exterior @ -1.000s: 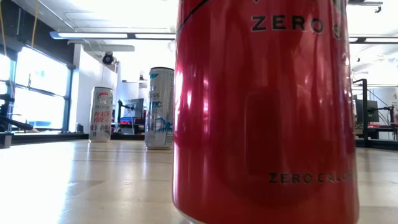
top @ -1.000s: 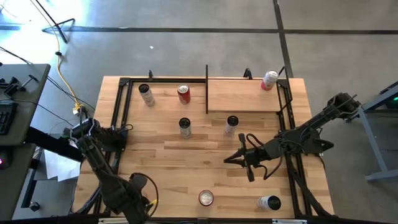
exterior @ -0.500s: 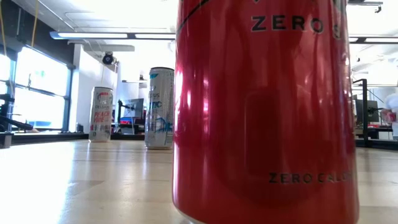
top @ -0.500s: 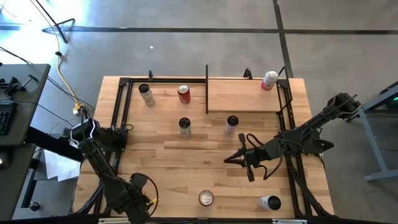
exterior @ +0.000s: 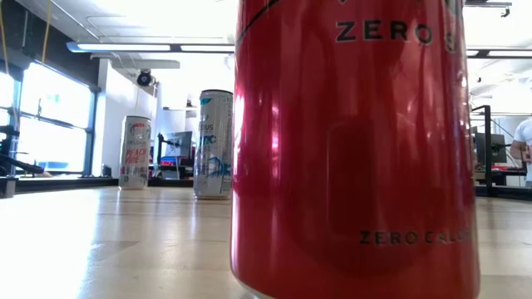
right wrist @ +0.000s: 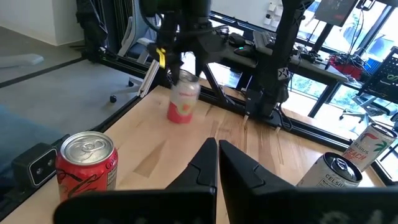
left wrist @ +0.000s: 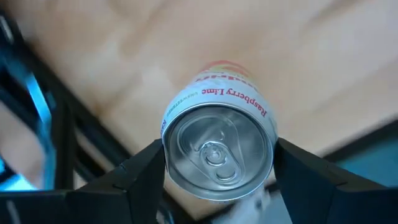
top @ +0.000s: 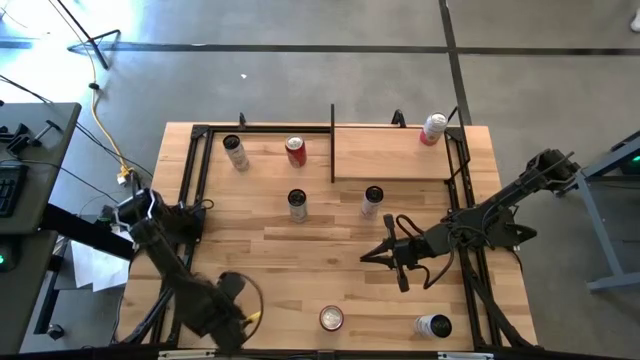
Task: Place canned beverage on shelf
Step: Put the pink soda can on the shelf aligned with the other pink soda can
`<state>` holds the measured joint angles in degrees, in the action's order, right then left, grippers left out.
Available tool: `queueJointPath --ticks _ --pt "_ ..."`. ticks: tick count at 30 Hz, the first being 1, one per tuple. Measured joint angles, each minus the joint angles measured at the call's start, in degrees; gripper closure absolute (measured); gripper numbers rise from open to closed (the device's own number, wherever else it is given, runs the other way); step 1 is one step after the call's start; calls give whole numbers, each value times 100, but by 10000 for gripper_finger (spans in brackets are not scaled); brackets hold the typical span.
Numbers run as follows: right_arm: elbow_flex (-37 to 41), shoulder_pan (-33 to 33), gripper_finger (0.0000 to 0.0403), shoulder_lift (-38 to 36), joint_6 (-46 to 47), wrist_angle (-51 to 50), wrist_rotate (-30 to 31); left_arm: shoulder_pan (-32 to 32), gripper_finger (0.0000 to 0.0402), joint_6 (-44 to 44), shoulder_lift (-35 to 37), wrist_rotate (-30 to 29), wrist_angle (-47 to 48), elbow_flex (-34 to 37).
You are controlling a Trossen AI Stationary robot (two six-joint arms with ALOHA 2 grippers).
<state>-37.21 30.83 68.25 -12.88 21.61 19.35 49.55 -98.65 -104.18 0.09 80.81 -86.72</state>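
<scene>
My left gripper (left wrist: 217,168) is shut on a white and pink "Raspberry Lime" can (left wrist: 219,134) near the table's near left corner (top: 236,298). It also shows in the right wrist view (right wrist: 183,102). My right gripper (top: 368,257) is shut and empty above the table's middle right; its fingers (right wrist: 214,146) meet at the tips. The shelf (top: 385,160), pale wood edged by black bars, lies at the far right, and a white and red can (top: 432,128) stands upright on its far right corner. My left gripper pinches the can's side wall just under its top rim (left wrist: 171,134), one finger (left wrist: 144,167) on each side. The fingers come from above, pointing down. The can stands upright below them; whether its base is clear of the table, I cannot tell.
Cans stand on the tabletop: a grey one (top: 235,152), a red one (top: 295,150), two more (top: 297,203) (top: 371,200), a red one (top: 331,318) near the front edge that fills the low view (exterior: 357,149), and one (top: 433,325) at the near right. Black frame bars (top: 192,180) edge the table.
My left arm has shifted a little toward the table's far side, and its gripper has closed on the can. A person has come into the low view's right edge. My right arm has kept still.
</scene>
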Motion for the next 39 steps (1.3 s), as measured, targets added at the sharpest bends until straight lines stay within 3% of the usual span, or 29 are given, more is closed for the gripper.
queueJointPath --ticks 8,14,19,25,30,39 --pt "0 2 403 0 0 -53 0 -1398 162 2517 -3 -1051 -97 5" --pt "0 2 403 -3 0 -134 2 -2498 163 4705 -4 -1473 -1112 11" --pt "0 22 403 -24 67 -225 2 -3249 164 6318 -15 -1448 -2210 11" --pt "-1 186 403 -282 195 -494 266 -3788 164 7703 -15 -1221 -2675 13" --pt "-2 271 403 -587 415 -938 635 -4007 164 8633 -15 -1203 -2858 13" --pt "-2 271 403 -761 1601 -2001 726 -4106 164 10369 -15 -442 -3137 11"
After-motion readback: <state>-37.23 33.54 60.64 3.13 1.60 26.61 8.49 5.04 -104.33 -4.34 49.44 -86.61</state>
